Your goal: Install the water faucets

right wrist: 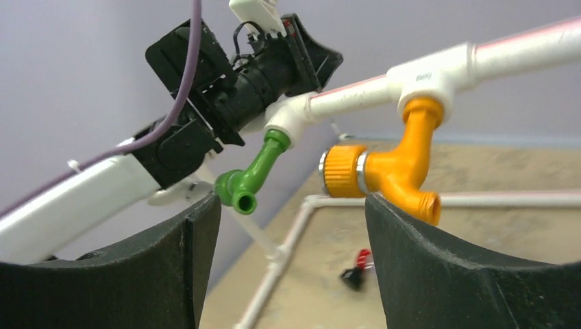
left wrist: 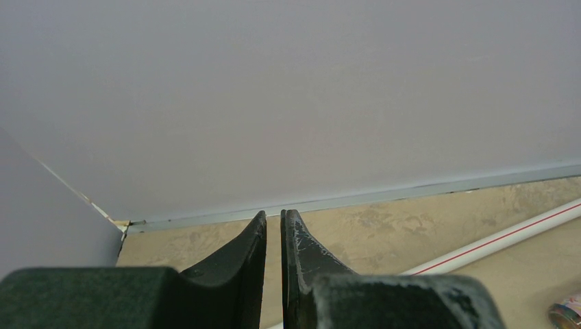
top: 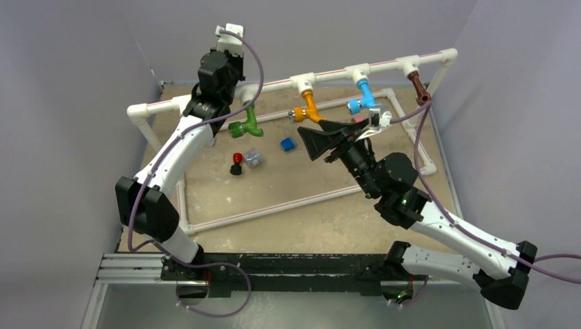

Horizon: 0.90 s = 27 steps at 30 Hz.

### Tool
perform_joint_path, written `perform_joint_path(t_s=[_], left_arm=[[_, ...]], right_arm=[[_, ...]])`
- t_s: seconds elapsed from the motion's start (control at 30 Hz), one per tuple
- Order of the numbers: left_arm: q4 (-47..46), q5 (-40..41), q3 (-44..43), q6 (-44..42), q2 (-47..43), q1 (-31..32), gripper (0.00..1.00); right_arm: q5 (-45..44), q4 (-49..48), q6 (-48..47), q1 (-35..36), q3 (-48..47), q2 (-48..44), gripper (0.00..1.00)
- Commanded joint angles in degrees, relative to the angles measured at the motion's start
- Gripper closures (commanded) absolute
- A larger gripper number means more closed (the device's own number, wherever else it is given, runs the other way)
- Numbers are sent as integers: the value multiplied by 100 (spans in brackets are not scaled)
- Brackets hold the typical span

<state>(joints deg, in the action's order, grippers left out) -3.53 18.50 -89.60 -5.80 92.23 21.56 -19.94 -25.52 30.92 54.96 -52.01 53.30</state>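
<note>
Four water faucets hang from the raised white pipe rail (top: 336, 74): green (top: 246, 125), orange (top: 308, 108), blue (top: 363, 96) and brown (top: 418, 88). My right gripper (top: 312, 140) stands open just on the near side of the orange faucet (right wrist: 397, 171), whose spout sits right above the right finger. Nothing lies between its fingers (right wrist: 293, 202). The green faucet (right wrist: 253, 175) shows beyond the left finger. My left gripper (top: 231, 42) is raised above the rail by the green faucet's tee and points at the back wall. It is shut and holds nothing (left wrist: 274, 214).
On the tan board inside the low pipe frame (top: 274, 209) lie a small red-and-black piece (top: 236, 163), a clear small part (top: 253, 157) and a blue block (top: 288, 144). Grey walls close in at the back and both sides.
</note>
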Motion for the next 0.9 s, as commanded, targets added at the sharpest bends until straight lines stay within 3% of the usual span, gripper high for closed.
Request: perform_joint_path(t_s=[0.0,0.43,0.87], left_arm=[[622,-4,302,-148,290,164,88],[613,12,302,-174,287,164,88],[584,48,312,-217,304,164,88]], right_arm=[[223,715,-2578,18,-637,-118,21],[402,1159,-7793,83,-672,42,20],[-968,-1529,-11240,377,91,1045,20]])
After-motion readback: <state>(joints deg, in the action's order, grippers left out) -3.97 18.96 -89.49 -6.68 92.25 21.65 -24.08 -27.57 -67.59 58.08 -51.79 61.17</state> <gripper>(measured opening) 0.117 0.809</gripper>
